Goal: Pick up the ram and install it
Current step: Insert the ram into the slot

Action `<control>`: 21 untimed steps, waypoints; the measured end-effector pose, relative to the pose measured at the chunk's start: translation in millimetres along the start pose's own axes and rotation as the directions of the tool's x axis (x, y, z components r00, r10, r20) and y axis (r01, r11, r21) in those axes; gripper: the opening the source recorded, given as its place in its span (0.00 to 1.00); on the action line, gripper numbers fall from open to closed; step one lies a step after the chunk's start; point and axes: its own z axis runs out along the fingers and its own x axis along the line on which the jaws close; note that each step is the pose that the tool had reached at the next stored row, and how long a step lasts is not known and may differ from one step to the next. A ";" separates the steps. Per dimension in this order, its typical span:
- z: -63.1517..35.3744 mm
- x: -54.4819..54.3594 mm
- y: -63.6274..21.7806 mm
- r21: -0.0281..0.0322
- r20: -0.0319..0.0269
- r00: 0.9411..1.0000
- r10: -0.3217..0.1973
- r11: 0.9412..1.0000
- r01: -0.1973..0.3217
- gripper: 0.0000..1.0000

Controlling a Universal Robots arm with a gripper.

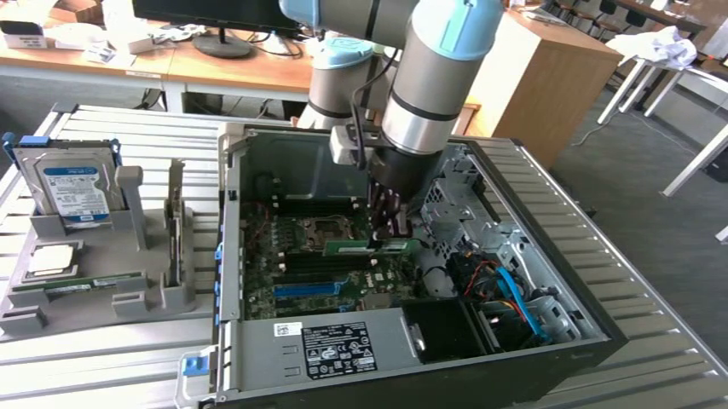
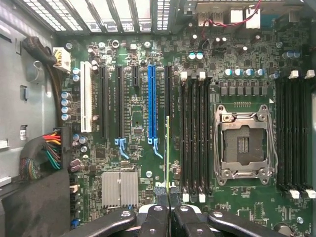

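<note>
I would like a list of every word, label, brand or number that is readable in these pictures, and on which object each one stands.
No text can be read with certainty.
Hard drive, blue-white label: print too small.
Computer case, black sticker and small white sticker: print blurred.
Motherboard: markings too small.
Memory stick in the gripper: no readable print.

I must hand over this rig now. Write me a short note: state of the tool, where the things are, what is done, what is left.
Tool: shut on the ram, holding it above the motherboard inside the open computer case.
Ram: seen edge-on in the wrist view, near the black memory slots beside the processor socket.
Done: ram picked up and brought over the board.
Left: seating it; it is not yet in a slot.
</note>
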 end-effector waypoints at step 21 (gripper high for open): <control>9.1 0.1 -0.1 0.000 0.000 1.000 0.000 1.000 0.000 0.12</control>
